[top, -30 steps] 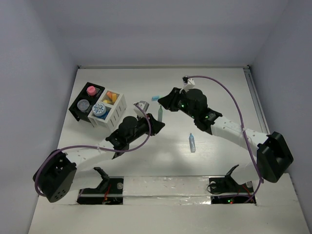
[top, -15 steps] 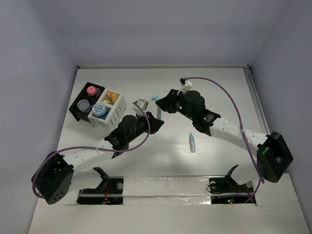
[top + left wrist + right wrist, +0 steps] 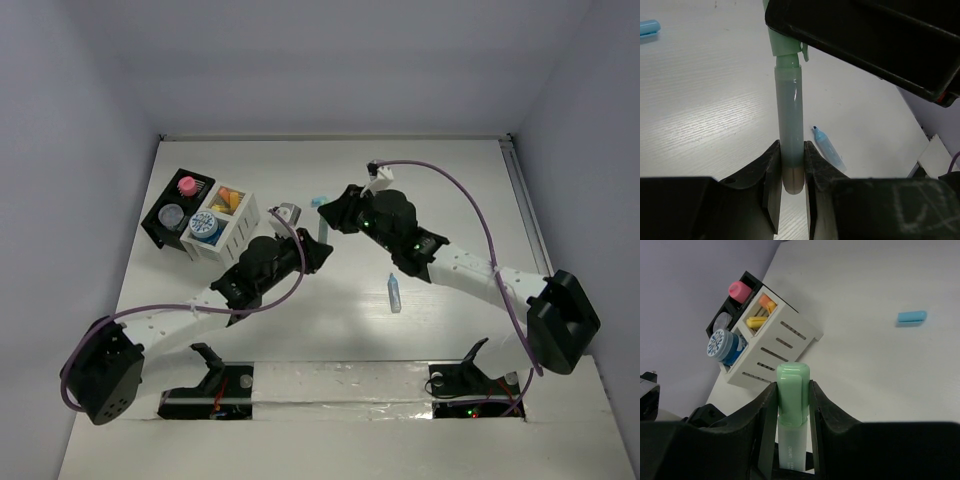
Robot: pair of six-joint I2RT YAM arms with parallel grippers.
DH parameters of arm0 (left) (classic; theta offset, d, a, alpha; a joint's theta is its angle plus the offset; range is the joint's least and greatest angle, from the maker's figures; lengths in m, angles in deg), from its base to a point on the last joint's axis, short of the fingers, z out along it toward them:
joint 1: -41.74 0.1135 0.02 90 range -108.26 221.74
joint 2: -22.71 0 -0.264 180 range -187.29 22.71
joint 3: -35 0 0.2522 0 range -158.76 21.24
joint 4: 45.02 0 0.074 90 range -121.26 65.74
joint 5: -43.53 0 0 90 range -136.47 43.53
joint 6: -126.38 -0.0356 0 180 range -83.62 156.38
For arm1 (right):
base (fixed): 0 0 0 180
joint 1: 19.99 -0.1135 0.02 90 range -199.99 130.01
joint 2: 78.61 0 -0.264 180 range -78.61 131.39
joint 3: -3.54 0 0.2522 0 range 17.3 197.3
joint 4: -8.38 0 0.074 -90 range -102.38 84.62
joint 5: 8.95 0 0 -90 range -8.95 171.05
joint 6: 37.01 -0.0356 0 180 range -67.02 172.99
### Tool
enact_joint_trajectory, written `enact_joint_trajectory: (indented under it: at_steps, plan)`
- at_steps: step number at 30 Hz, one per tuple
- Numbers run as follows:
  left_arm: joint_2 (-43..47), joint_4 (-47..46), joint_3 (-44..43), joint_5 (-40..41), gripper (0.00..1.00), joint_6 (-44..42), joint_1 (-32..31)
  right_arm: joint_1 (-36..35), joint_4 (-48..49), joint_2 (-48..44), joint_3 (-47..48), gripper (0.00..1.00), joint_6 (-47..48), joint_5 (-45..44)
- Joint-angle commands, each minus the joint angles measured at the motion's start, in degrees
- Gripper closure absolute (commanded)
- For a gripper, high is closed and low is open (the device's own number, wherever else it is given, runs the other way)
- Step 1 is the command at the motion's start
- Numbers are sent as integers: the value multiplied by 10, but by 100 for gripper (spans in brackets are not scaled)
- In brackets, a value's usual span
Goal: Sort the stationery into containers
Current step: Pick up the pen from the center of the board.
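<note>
A green highlighter (image 3: 789, 115) hangs above the table between both arms. My left gripper (image 3: 791, 152) is shut on the lower end of its barrel. My right gripper (image 3: 792, 390) is shut on its green cap (image 3: 793, 382). In the top view the highlighter (image 3: 324, 231) is a short sliver between the left gripper (image 3: 316, 250) and the right gripper (image 3: 332, 214). The containers stand at the left: a black tray (image 3: 158, 228) with a pink piece (image 3: 186, 184) and a grey-lidded tub (image 3: 172, 214), and a white box (image 3: 238, 236) with a blue-lidded tub (image 3: 204, 226) and orange and yellow sticks (image 3: 760, 312).
An uncapped blue highlighter (image 3: 395, 293) lies on the table right of centre. Its blue cap (image 3: 320, 200) lies just beyond the right gripper. Purple cables loop over both arms.
Both arms have shifted slightly left, the right gripper edging closer over the left one. Both keep their hold on the green highlighter.
</note>
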Motion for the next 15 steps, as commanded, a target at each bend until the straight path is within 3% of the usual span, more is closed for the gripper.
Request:
enact_joint_trajectory:
  at_steps: [1, 15]
  plan:
    - [18, -48, -32, 18, 100, -8, -2, -13, 29, -5, -14, 91, 10, -7]
    - [-6, -83, -66, 63, 100, -14, -2, -32, 74, -45, -52, 92, -34, 68]
